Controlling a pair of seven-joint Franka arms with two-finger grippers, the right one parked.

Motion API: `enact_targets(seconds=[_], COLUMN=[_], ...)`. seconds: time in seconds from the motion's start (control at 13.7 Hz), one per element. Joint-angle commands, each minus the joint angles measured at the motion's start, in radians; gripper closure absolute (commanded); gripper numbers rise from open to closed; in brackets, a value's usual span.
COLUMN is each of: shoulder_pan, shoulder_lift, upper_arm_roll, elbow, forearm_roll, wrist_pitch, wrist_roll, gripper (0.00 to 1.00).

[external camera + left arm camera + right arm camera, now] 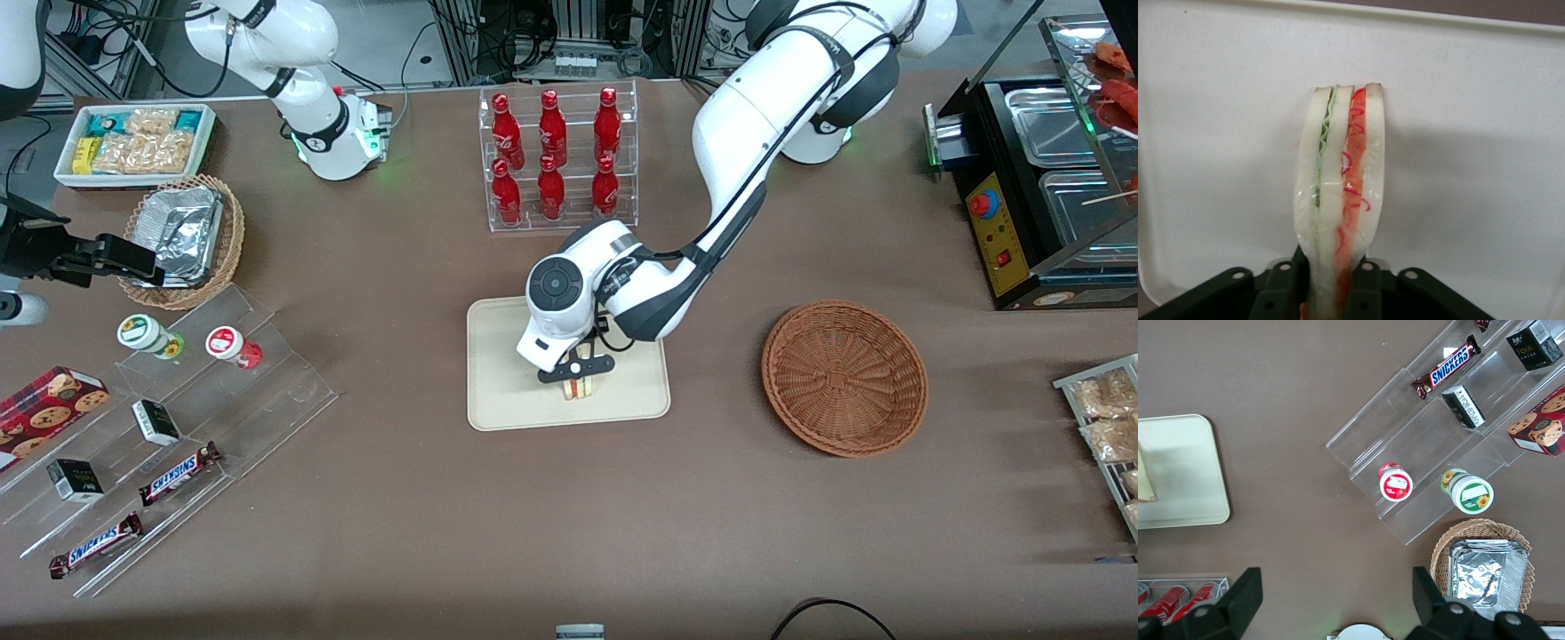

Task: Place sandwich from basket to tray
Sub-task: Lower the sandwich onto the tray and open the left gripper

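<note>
The sandwich (1341, 193) stands on edge over the tray (498, 391), clamped at one end between the two dark fingers (1281, 283) of the gripper (576, 369); the wrist view shows three pale bread slices with a green layer and a red layer between them, and the slices are squeezed together where the fingers pinch them; the free end of the sandwich points away from the gripper body and lies against the cream surface of the tray, though whether it actually rests on that surface or hangs just above it cannot be told from these views; in the front view the sandwich (580, 388) shows only as a small striped block directly beneath the gripper, on the half of the tray nearer the working arm's end of the table and close to the tray edge nearest the camera; in the right wrist view a pale corner of the sandwich (1145, 487) shows on the tray (1191, 467); the basket (844, 378) sits on the brown table (569, 533) beside the tray, toward the working arm's end, apart from it; a clear rack of red bottles (556, 156) stands farther from the front camera than the tray.
</note>
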Motion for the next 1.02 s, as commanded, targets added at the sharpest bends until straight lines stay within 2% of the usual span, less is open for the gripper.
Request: enact_targets(seconds=[0.0,0.37,0.51,0.73,0.95], shoulder_pan=[-0.013,-0.008,-0.002,0.12,0.22], shoulder_lift=[-0.013,-0.129,-0.195,-0.278,-0.344], upper_arm_roll=[0.008,0.005,0.019,0.019,0.016], elbow=[0.05,0.055,0.041,-0.043,-0.119], forearm_roll=[0.016,0.008,0.019,-0.004,-0.033], wrist_pitch=[-0.017,-0.089,-0.114,-0.157,-0.163], wrist_roll=[-0.013,-0.01,0.07,0.103,0.279], gripper=[0.0,0.0,0.0,0.0,0.0])
